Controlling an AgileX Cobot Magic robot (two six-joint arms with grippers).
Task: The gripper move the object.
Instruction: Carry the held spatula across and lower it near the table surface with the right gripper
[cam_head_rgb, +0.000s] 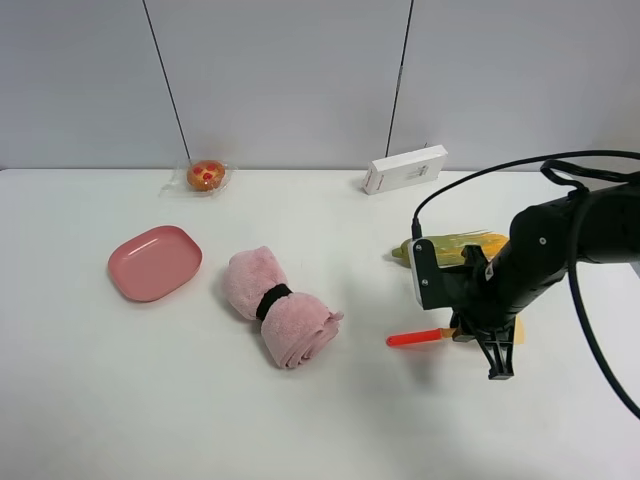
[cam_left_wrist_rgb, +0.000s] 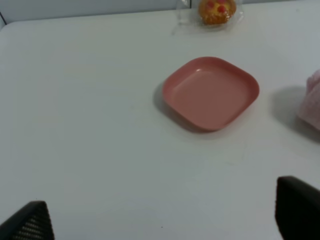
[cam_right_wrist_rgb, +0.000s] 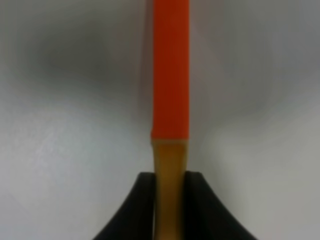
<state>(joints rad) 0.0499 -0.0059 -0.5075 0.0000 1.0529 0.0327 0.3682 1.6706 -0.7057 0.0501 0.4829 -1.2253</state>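
Observation:
My right gripper (cam_head_rgb: 472, 330) is shut on the toy spatula (cam_head_rgb: 415, 338) at the neck where its red-orange handle meets the pale yellow blade. The handle points left, and a shadow lies on the table under it. In the right wrist view the handle (cam_right_wrist_rgb: 170, 70) runs away from the dark fingers (cam_right_wrist_rgb: 142, 210), which press on the yellowish neck; the gripper (cam_right_wrist_rgb: 170, 212) hides the blade. My left gripper (cam_left_wrist_rgb: 160, 220) is open and empty over bare table, and it is out of the exterior high view.
The green-and-yellow corn cob (cam_head_rgb: 450, 247) lies just behind my right arm. A rolled pink towel (cam_head_rgb: 280, 305) sits mid-table and a pink plate (cam_head_rgb: 155, 262) (cam_left_wrist_rgb: 210, 92) at the left. A wrapped pastry (cam_head_rgb: 206, 176) and a white box (cam_head_rgb: 405, 168) stand at the back.

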